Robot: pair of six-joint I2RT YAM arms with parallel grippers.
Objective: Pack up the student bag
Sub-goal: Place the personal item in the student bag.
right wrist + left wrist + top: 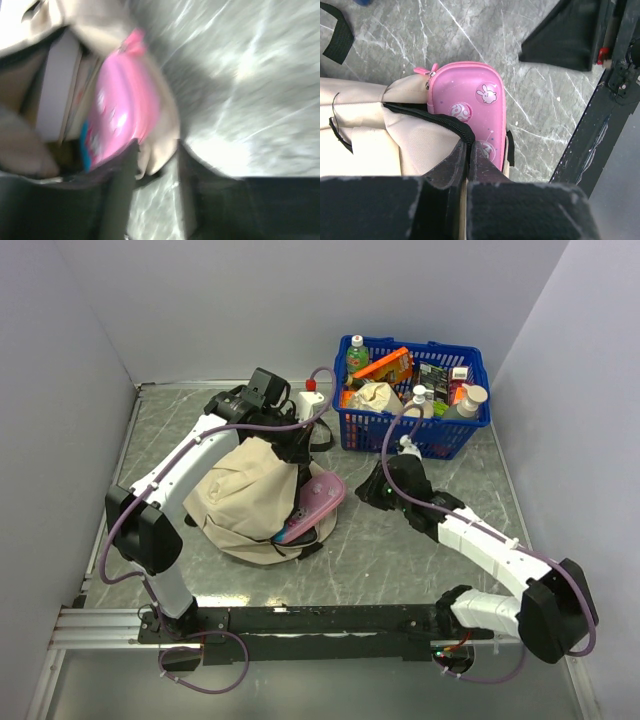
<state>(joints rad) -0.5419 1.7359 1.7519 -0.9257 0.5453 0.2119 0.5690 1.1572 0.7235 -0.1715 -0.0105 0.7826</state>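
Student bag [240,495], cream, pink case [322,495] in mouth, left hand [469,145] pinching rim, right hand [157,150] slightly open

The right wrist view is blurred throughout. There we make out the bag [95,20] and the pink case [125,115] in its mouth only as soft shapes. The right gripper [156,165], beside the bag, does not touch the fabric. The case's lower end is hidden inside the bag. The left gripper [469,149] shows in its own view, where the bag runs off the left edge. From above, its fingers are visible at the bag's top. Beyond the bag, the labels in the basket [400,432] are too small to read.
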